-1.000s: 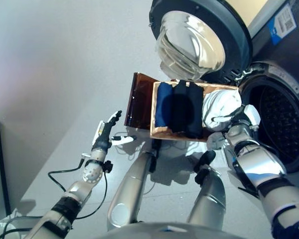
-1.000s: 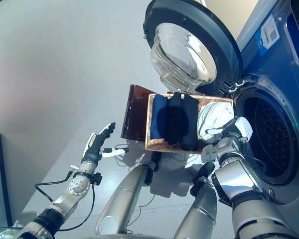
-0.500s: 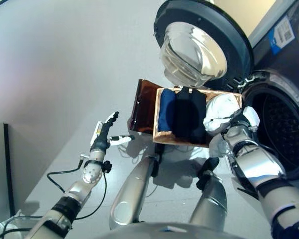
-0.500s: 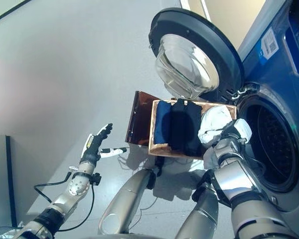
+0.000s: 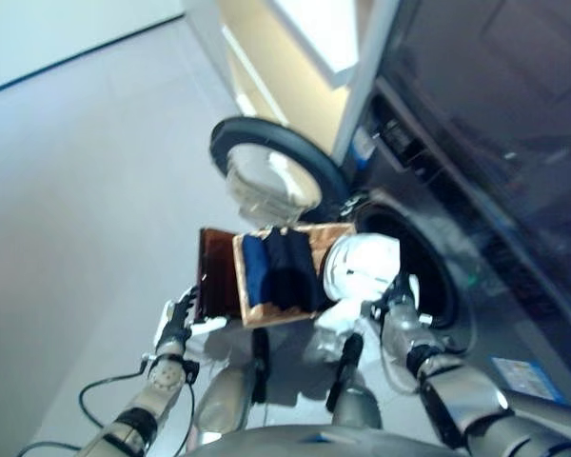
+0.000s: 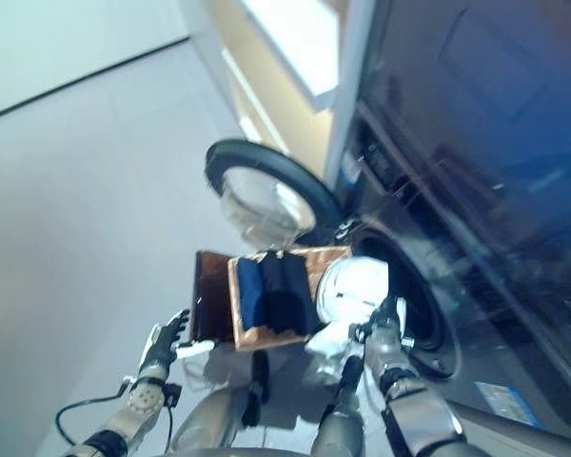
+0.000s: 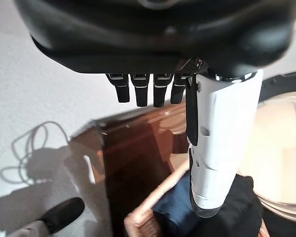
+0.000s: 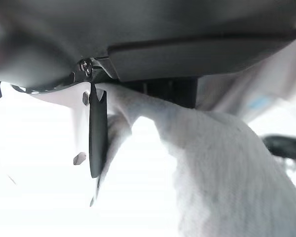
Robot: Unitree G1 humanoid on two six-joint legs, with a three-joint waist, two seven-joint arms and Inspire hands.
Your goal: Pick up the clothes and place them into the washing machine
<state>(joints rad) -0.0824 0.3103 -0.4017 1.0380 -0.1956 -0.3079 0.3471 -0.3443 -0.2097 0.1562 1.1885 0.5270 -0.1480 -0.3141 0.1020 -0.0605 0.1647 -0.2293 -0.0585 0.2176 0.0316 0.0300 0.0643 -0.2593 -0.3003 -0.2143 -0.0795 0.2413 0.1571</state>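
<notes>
Beside the washing machine's (image 5: pixel 476 190) open drum, the right hand (image 5: pixel 397 303) is raised, its fingers (image 8: pixel 170 91) clenched on one white garment (image 5: pixel 360 268) bunched just before the opening. One wicker basket (image 5: pixel 278 311) holds folded dark clothes (image 5: pixel 281 271), with a brown panel (image 5: pixel 214 271) alongside. Left hand (image 5: pixel 174 328) hangs beside that panel, fingers released and straight. Round door (image 5: pixel 266 176) stands swung open above.

Both head views are smearing with motion blur, edges running soft throughout. Bright light is pouring from the pale panel (image 5: pixel 314 38) up top, while the washing machine (image 5: pixel 495 143) is sitting dim. White cloth (image 8: pixel 222 173) is glaring out (detail lost).
</notes>
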